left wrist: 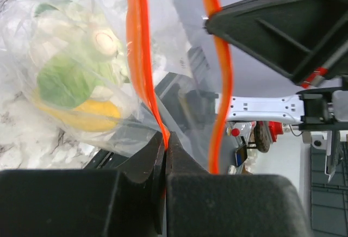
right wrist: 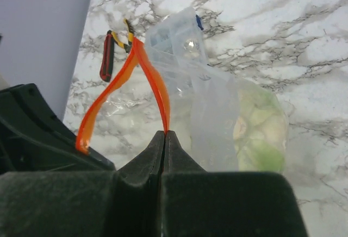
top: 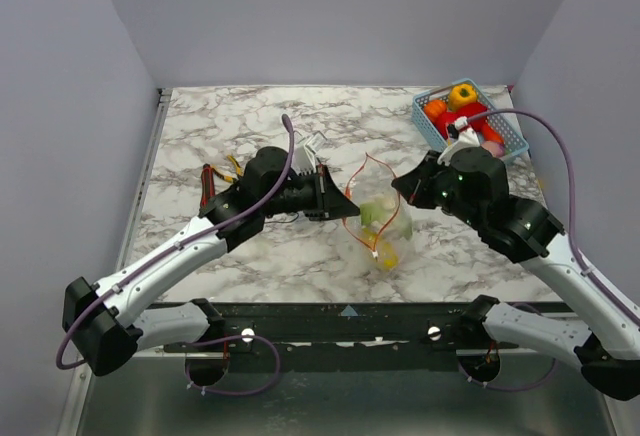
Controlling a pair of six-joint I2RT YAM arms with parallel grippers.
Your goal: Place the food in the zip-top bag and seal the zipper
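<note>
The clear zip-top bag (top: pixel 385 226) hangs over mid-table between my two grippers, its mouth open. The red-orange zipper (top: pixel 368 161) forms an open loop. My left gripper (top: pixel 347 208) is shut on one zipper strip (left wrist: pixel 138 57); the other strip (left wrist: pixel 222 85) runs to the right gripper. My right gripper (top: pixel 398 186) is shut on the other strip, partway along it. Inside the bag lie a white-green food piece (left wrist: pixel 70 74) and a yellow one (left wrist: pixel 95 112). The white-green piece also shows in the right wrist view (right wrist: pixel 261 128).
A blue mesh basket (top: pixel 505 136) with orange, yellow and red toy food (top: pixel 462 106) stands at the back right. A rigid clear box (top: pixel 312 151) sits behind the left gripper. Red-handled (top: pixel 208 184) and yellow-handled (top: pixel 232 166) tools lie at the left.
</note>
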